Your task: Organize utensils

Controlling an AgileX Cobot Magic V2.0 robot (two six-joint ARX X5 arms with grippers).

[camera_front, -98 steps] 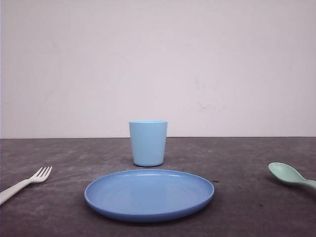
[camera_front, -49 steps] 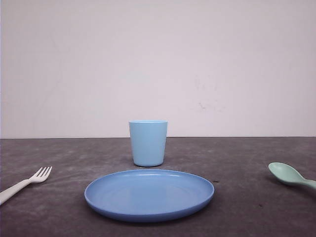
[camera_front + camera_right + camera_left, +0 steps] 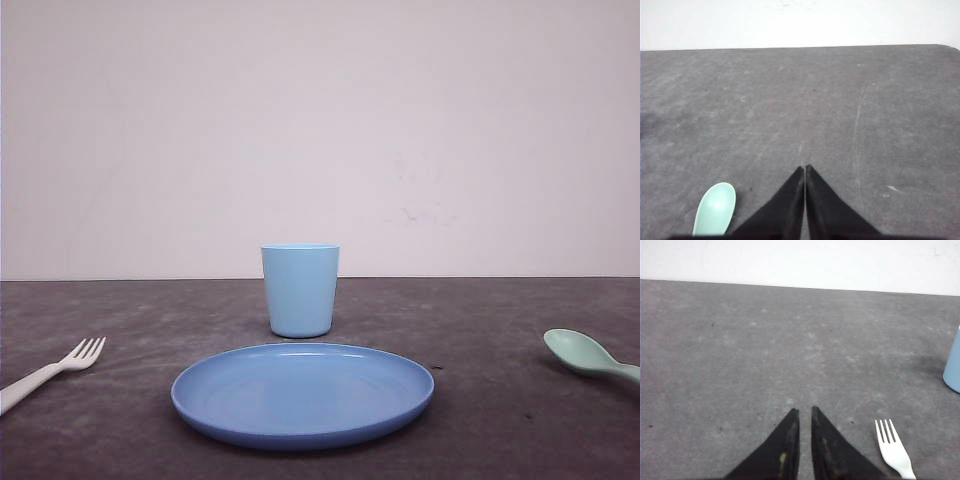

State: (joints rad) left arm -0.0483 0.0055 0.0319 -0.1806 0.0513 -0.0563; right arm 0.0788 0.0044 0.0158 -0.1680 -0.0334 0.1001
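A white fork (image 3: 58, 368) lies on the dark table at the far left, tines pointing away from me. At the far right lies a mint-green spoon (image 3: 585, 355), its bowl toward the middle. In the left wrist view my left gripper (image 3: 804, 411) hovers over bare table beside the fork (image 3: 892, 447), shut with only a thin slit between its black fingers and nothing in it. My right gripper (image 3: 804, 167) is shut and holds nothing, with the spoon's bowl (image 3: 715, 210) lying just beside it, apart from the fingers.
A round blue plate (image 3: 300, 435) sits at the table's front centre, with a light blue cup (image 3: 300, 290) upright behind it. The cup's side (image 3: 953, 367) shows at the edge of the left wrist view. A white wall stands behind the table.
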